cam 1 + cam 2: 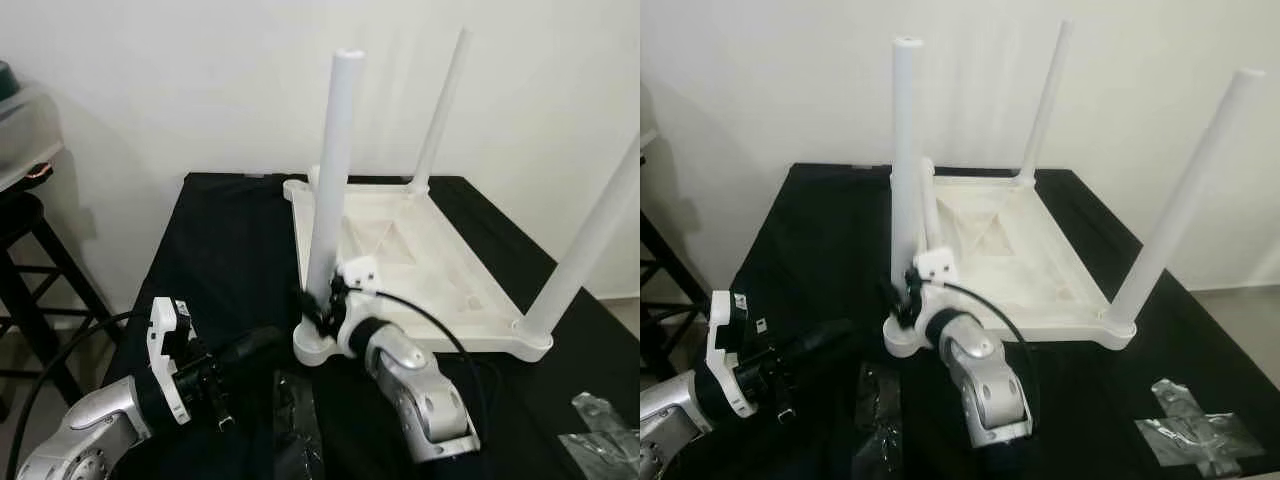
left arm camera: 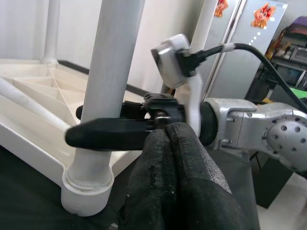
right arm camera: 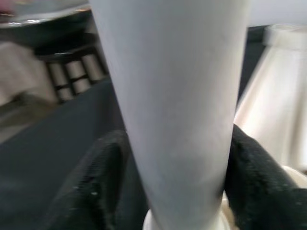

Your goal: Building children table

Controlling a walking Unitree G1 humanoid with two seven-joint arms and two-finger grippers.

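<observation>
Lying upside down on the black table, the white children's table showed its ribbed underside, with 3 legs pointing straight up, long axes vertical, and a fourth lying on it. No brand, label or writing could be read on it. The right claw was clamped on the near-left leg just above its socket at the near-left corner; the right wrist view had 1 black finger on each side of the white tube, pressed against it. The leg's top was cut off in both wrist views. The left claw hung just beside that corner, near the right wrist, its 2 fingers pressed together with nothing between them. The far-right leg faded into the pale wall, hard to outline. Crumpled clear plastic bags lay at the table's near right edge, contents unreadable. A dark stool stood off to the left, partly cropped.
</observation>
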